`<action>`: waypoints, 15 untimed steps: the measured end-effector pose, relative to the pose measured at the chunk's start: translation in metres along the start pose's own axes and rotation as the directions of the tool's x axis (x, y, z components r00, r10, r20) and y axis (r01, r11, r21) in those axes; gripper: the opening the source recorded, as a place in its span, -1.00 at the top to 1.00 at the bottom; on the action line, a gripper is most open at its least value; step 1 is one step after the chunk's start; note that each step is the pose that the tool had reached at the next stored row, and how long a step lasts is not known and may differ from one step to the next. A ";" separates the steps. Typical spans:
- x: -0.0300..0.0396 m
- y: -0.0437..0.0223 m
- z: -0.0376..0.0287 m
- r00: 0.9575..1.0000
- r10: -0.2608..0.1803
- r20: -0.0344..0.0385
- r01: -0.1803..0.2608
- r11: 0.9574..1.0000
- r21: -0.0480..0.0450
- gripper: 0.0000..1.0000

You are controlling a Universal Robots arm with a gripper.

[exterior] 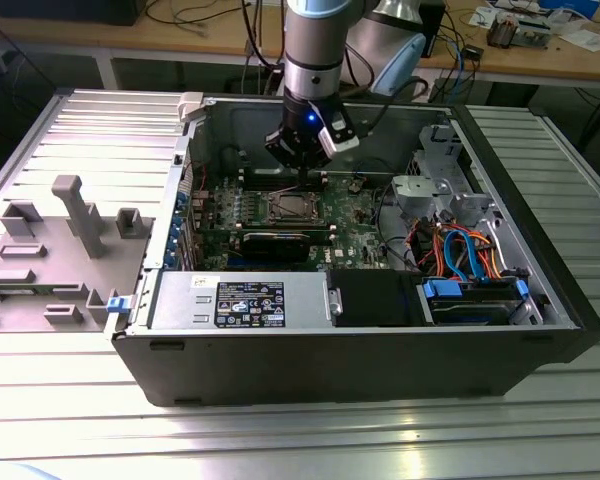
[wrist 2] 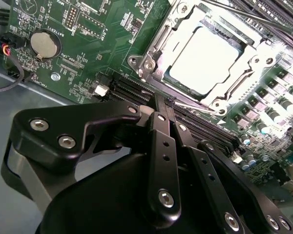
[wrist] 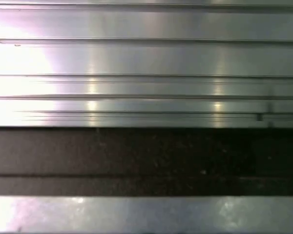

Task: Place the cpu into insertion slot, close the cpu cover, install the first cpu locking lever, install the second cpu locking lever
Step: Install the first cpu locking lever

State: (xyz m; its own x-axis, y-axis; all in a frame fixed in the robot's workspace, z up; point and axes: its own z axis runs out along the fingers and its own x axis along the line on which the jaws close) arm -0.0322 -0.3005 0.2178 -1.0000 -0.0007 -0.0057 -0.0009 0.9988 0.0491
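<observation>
While the cpu [wrist 2: 203, 58] sits under the closed cpu cover [wrist 2: 154, 46], the gripper [wrist 2: 161, 105] hovers beside it, fingers pressed together.

Open computer case [exterior: 540, 330] on ribbed metal table [exterior: 280, 440]; grey fixture [exterior: 75, 215] beside it.

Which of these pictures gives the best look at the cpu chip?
The second wrist view: the cpu sits large in its socket, framed by the cpu cover. The exterior view shows it as a small square on the green board; the first wrist view faces ribbed metal.
</observation>
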 end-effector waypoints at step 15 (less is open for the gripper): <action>-0.0021 -0.0006 0.0114 1.000 0.017 0.001 -0.017 1.000 0.000 0.79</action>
State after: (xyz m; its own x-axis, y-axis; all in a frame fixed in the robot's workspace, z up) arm -0.0300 -0.3005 0.2063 -0.9998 0.0163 -0.0058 0.0160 0.9987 0.0491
